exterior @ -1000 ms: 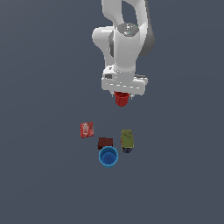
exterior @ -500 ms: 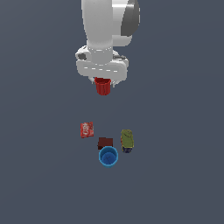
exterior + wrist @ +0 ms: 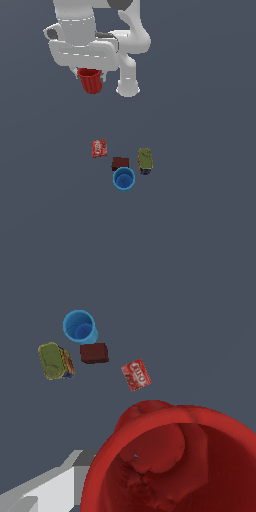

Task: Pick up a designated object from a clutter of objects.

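Dark grey-blue floor everywhere, nothing else to the room. Closest in the wrist view is the red cup (image 3: 175,461), mouth facing the camera, looks empty inside, just lumpy red walls. The exterior view shows it hanging up in the air, clamped in the gripper (image 3: 90,77), well above everything else. Farther off on the floor: the flat red packet (image 3: 135,375), then the dark brown box (image 3: 94,353) just beside the blue cup (image 3: 79,326), which is upright, open and empty, and the olive-green-topped can standing upright. The exterior view shows the white arm (image 3: 95,35), the wrist view just part of its gripper.
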Robot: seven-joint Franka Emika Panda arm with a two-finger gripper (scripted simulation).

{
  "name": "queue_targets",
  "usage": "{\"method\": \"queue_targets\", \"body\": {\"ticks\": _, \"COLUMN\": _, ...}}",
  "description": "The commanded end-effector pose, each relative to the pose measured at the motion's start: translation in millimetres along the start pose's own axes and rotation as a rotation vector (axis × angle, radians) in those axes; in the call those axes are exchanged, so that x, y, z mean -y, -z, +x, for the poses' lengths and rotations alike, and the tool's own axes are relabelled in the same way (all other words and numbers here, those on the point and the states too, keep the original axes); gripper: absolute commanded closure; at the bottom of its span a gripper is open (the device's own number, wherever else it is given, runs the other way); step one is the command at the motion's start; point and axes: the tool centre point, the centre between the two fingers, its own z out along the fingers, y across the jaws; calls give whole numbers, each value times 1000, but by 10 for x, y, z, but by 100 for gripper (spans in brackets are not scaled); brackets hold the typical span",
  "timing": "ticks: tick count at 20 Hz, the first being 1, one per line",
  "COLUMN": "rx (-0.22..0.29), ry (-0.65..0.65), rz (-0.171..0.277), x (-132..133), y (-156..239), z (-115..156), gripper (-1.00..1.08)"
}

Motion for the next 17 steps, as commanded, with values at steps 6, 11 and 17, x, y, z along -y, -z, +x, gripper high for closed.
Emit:
{"method": "queue_targets", "body": {"ticks": 6, "rx": -1, "ry": 2, "rz": -2, "x": -403, "y": 409, "z": 151, "gripper": 108}}
{"method": "queue_targets", "body": {"ticks": 11, "rx": -2, "ry": 3, "rz": -3, "x": -534, "y": 544, "z": 209, "gripper": 108}}
{"method": "queue_targets", "body": {"ticks": 17, "rx": -2, "ry": 3, "rz": -3, "x": -588, "y": 597, "z": 235, "gripper": 108}}
